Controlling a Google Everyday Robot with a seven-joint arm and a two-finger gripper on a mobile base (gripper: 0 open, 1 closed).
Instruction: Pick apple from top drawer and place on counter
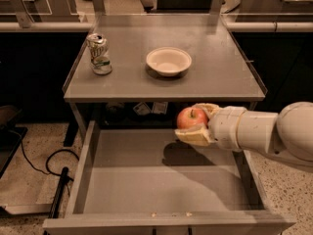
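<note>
The red apple (190, 117) with yellowish patches and a short stem is held in my gripper (194, 123), whose cream fingers (193, 136) close around it from above and below. The white arm reaches in from the right. The apple hangs well above the bare floor of the open top drawer (146, 180), just in front of and a little below the front edge of the counter (220, 77). Its shadow falls on the drawer floor beneath.
A cream-white bowl (168, 60) sits at the middle of the counter. A dented soda can (100, 54) stands at the counter's left. A black cable (46, 165) lies on the floor left of the drawer.
</note>
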